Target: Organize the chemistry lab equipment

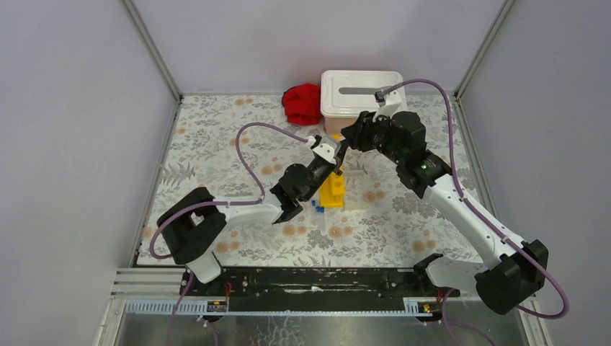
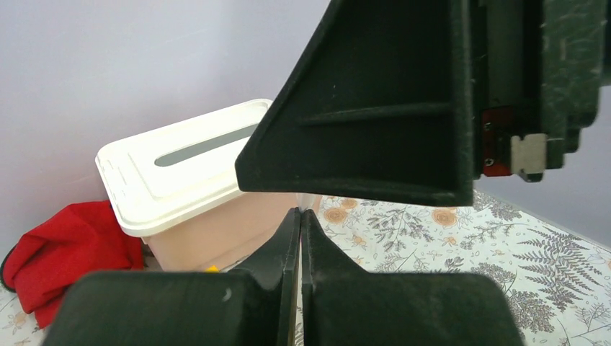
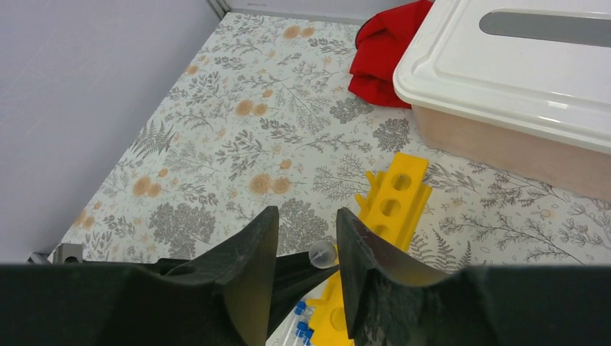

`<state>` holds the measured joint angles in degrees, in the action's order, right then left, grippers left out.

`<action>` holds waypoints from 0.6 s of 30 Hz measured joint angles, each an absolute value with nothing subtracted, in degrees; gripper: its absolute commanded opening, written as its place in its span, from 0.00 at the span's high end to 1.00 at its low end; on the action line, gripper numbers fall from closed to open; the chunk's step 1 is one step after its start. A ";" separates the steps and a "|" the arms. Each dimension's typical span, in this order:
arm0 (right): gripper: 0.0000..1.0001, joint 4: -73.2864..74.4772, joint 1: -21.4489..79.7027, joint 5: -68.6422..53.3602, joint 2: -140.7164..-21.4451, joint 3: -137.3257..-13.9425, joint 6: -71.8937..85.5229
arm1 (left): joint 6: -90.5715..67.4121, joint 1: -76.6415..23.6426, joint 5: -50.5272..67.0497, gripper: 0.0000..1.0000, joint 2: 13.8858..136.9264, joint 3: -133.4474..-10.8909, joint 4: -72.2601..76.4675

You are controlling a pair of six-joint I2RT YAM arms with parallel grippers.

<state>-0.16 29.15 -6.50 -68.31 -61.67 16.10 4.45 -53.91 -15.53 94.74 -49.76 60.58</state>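
Observation:
The yellow test-tube rack (image 1: pixel 333 189) lies mid-table; its round holes show in the right wrist view (image 3: pixel 393 209). My left gripper (image 1: pixel 339 150) is shut on a clear tube (image 3: pixel 323 253) and holds it above the rack; in the left wrist view the jaws (image 2: pixel 300 213) are pressed together with a clear sliver at their tip. My right gripper (image 3: pixel 308 213) is open, its fingers on either side of the tube's round end without touching it. A few blue-capped tubes (image 1: pixel 315 207) lie left of the rack and also show in the right wrist view (image 3: pixel 302 328). The pinkish bin with white lid (image 1: pixel 360 90) stands behind. The tongs are out of view.
A red cloth (image 1: pixel 302 103) lies left of the bin at the back. Grey walls enclose the floral table on three sides. The right arm's black body (image 2: pixel 403 108) hangs close over my left gripper.

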 measured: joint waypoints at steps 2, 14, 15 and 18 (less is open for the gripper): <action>0.64 0.12 29.15 -5.85 -68.49 -61.71 16.01 | 4.71 -53.98 -15.53 1.00 94.74 -49.67 60.86; 0.84 3.20 29.36 -4.82 -69.23 -61.78 15.40 | 5.06 -54.02 -16.01 1.00 94.74 -49.08 61.08; 0.86 3.29 29.41 -4.80 -69.28 -61.78 15.38 | 5.06 -54.02 -16.05 0.98 94.74 -49.01 61.08; 0.88 3.42 29.58 -4.62 -69.47 -61.95 15.25 | 5.06 -54.02 -16.75 0.80 94.74 -49.01 61.10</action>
<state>3.42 29.58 -4.62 -69.47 -61.95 15.25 5.06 -54.02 -16.75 94.74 -49.01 61.10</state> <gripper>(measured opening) 0.159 0.045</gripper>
